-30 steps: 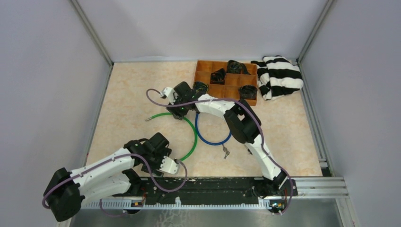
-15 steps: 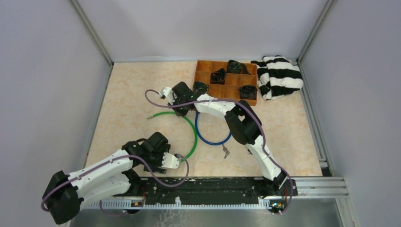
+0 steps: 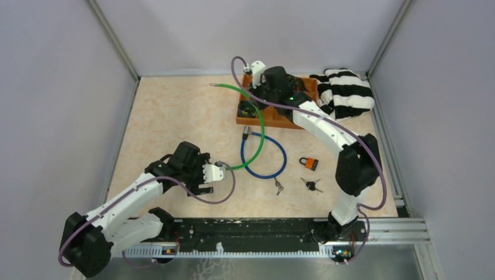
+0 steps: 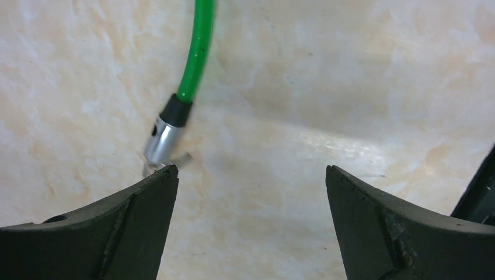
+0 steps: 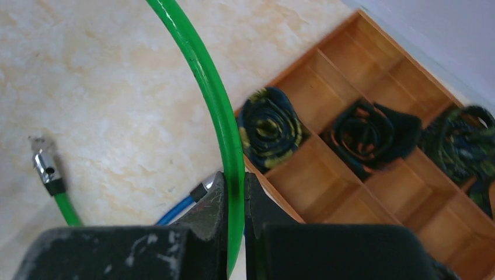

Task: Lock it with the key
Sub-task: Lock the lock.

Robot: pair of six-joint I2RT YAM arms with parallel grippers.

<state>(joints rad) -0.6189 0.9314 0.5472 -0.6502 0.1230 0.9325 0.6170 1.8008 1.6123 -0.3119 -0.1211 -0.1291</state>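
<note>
A green cable (image 3: 260, 125) arcs from the back of the table down to its metal end (image 4: 162, 139), which lies just off the left fingertip (image 4: 153, 185) of my open left gripper (image 4: 251, 175); nothing is between those jaws. Over the orange tray, my right gripper (image 5: 234, 189) is shut on the green cable (image 5: 201, 67) and holds it off the table. An orange padlock (image 3: 309, 163) lies right of centre. Black-headed keys (image 3: 312, 185) lie just in front of it, and a small key (image 3: 279, 188) lies by the blue cable loop (image 3: 264, 158).
The orange compartment tray (image 3: 274, 121) at the back holds rolled dark items. A black-and-white striped cloth (image 3: 344, 94) lies to its right. Grey walls enclose the table on three sides, and a black rail (image 3: 251, 230) runs along the near edge.
My right arm swung from the table's middle to the back over the tray, shut on the green cable and carrying it, uncovering the padlock and black keys. The left gripper opened wider and shifted forward.
</note>
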